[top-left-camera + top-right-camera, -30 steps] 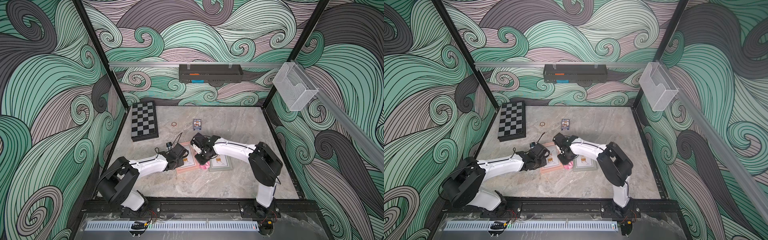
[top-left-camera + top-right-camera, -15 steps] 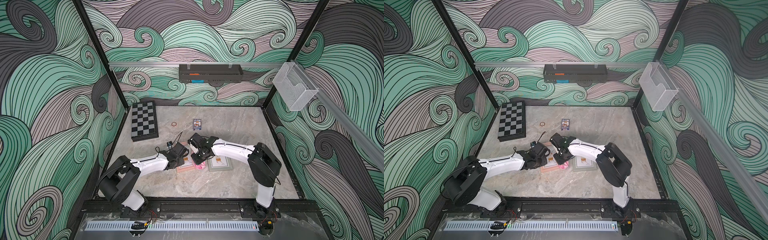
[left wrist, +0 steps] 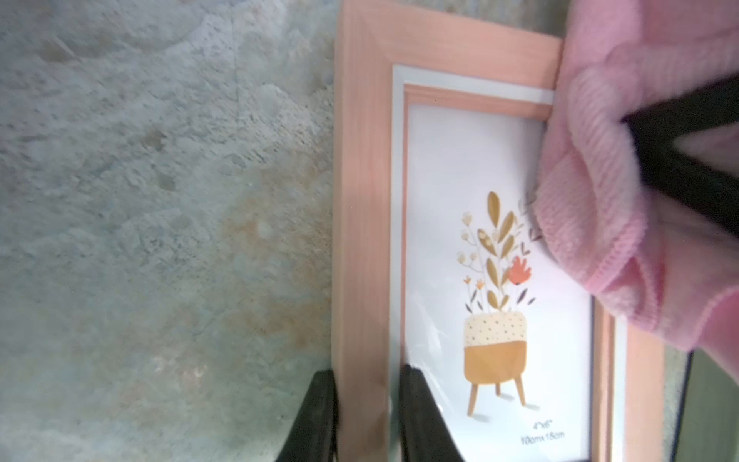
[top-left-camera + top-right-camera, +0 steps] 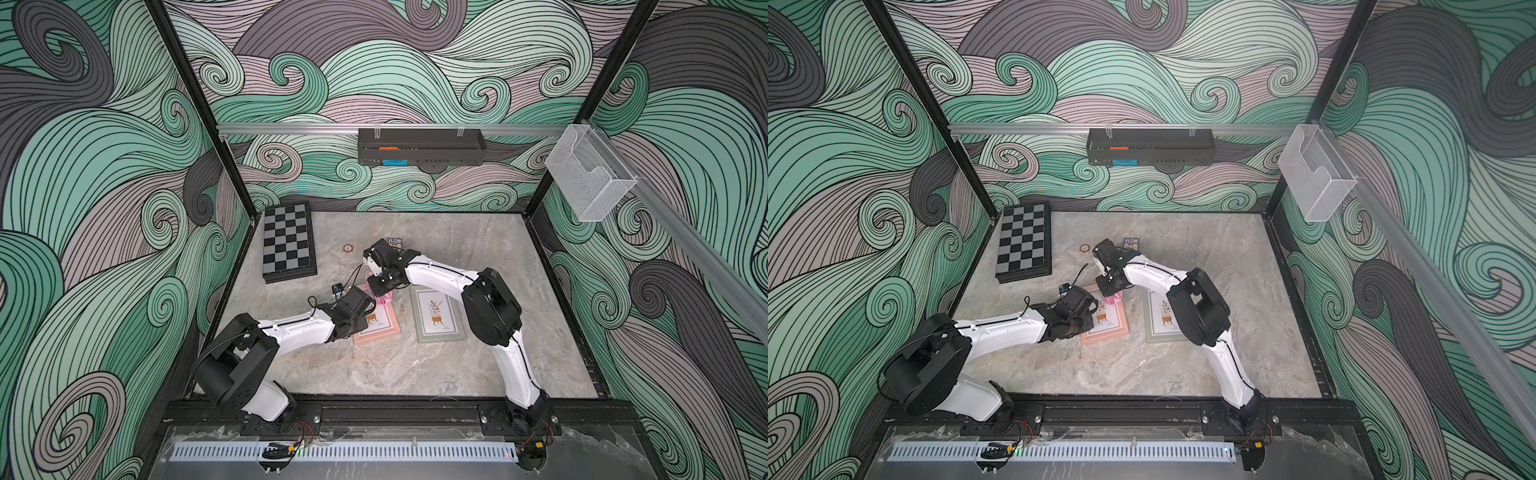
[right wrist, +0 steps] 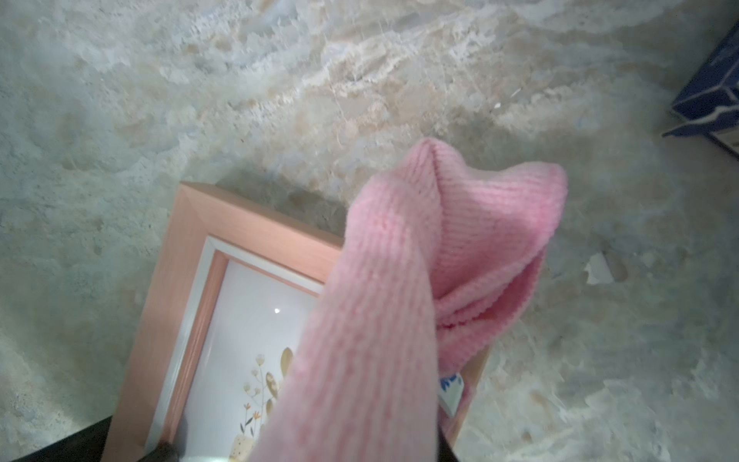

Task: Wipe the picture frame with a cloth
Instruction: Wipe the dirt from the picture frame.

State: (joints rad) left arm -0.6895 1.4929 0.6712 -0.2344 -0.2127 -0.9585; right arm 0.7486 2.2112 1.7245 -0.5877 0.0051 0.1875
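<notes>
A: Entry one?
B: Pink picture frame (image 4: 380, 328), flat on the stone-patterned table (image 4: 415, 365), potted-plant print facing up.
A: Held?
B: By the left gripper (image 3: 366, 404): jaws pinching one long border, one finger (image 3: 316, 416) against the outer edge, the other on the glass side.
A: Entry two?
B: Cloth (image 4: 385, 298), pink, ribbed, bunched. Rests on the pink frame's far end, over one corner and part of the glass, touching the printed leaves.
A: Gripped?
B: By the right gripper (image 4: 383, 291), jaws pressed together on the bunch. One black finger visible among the folds from the left wrist; fingertips hidden by fabric from the right wrist.
A: Remainder?
B: Green picture frame (image 4: 436, 318), flat, near the pink one on its right, not touching. Chessboard (image 4: 288, 241) toward the left rear corner. Small ring (image 4: 348, 248) and blue card box (image 4: 1131, 243) behind the right gripper, apart from both frames. Black tray (image 4: 419, 147) on the rear wall, clear holder (image 4: 590, 178) on the right wall.
</notes>
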